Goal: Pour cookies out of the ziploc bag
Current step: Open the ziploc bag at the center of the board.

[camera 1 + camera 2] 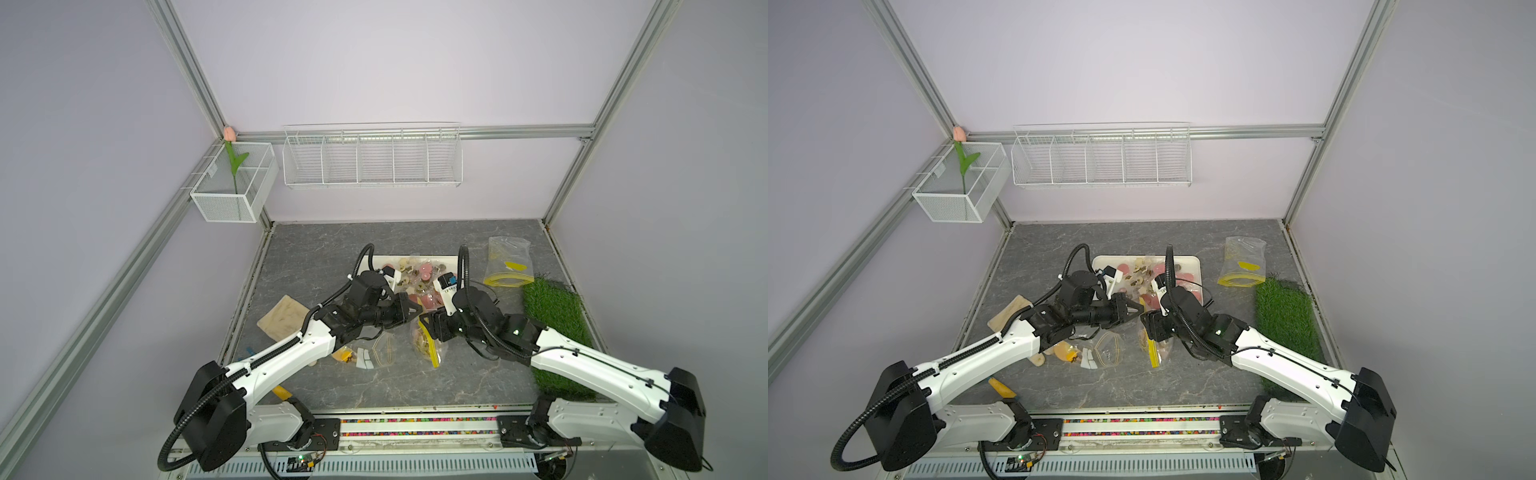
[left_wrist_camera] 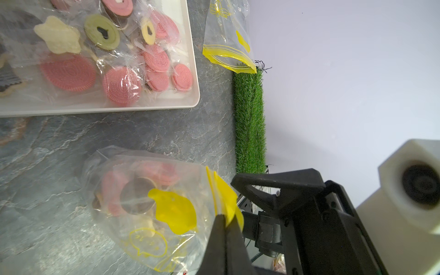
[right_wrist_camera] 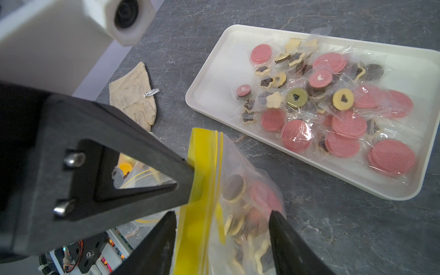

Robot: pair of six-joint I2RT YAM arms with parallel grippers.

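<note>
Clear plastic ziploc bag with a yellow zip strip (image 2: 142, 202) (image 3: 250, 202): sits near the front edge of the tray, between the two claws. Can't tell if its bottom rests on the grey stone-pattern table (image 1: 324, 249).

Inside it are small cookies (image 2: 114, 190): pink round discs, dark brown rounds with beige rims and beige flower shapes.

Shallow white rectangular plastic tray (image 3: 214, 78), back centre of the table: holds many more cookies (image 3: 333, 107), most in clear wrappers. They are pink discs in several sizes, beige and brown flowers, one green ring and one yellow ring.

Left gripper (image 2: 226, 217) (image 1: 417, 309): pinched tight on the bag's yellow zip strip.

Right gripper (image 3: 222, 214) (image 1: 424, 324): jaws wide, the bag's top between them. Can't tell if the pads press it.

Second clear zip bag with a yellow strip (image 1: 509, 257) (image 2: 226, 31): flat at back right, its mouth at the edge of the green fake-grass mat (image 1: 552, 324).

Third clear bag (image 1: 374, 353), front centre: white rectangular pieces and an orange piece inside.

Beige cloth (image 3: 135, 95): left of the tray, with a small white tag whose print is too small to read.

White mesh box (image 1: 232, 191) on the left rail: holds a pink tulip (image 1: 229, 134).

White wire rack with dividers (image 1: 372, 160) on the back wall.

Print on the held bag: a solid yellow blob and a yellow speech-bubble outline (image 2: 147, 242), marks inside unreadable. On the second bag, a yellow butterfly outline.
</note>
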